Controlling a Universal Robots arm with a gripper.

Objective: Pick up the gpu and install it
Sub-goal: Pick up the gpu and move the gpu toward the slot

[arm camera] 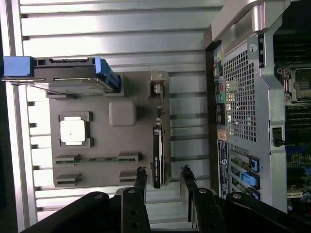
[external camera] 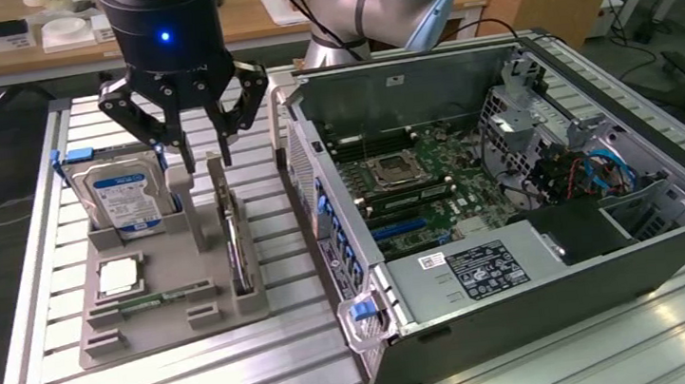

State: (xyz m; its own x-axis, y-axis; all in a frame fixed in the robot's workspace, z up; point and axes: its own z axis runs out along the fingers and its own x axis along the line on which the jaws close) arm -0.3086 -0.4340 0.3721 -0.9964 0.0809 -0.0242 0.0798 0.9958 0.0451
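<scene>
Gripper (external camera: 209, 158) spread wide, grasping nothing. Just beneath, in line with the gap between its fingers: gpu (external camera: 237, 246) standing on edge in grey holder (external camera: 158, 316). Hard drive (external camera: 124, 198) alongside; open computer case (external camera: 407, 80) farther off.

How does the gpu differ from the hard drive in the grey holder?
The gpu is a thin dark card; the hard drive is boxy with a blue-white label. The open claw hangs above the gpu, not the hard drive. Both stand on edge in the holder.
</scene>
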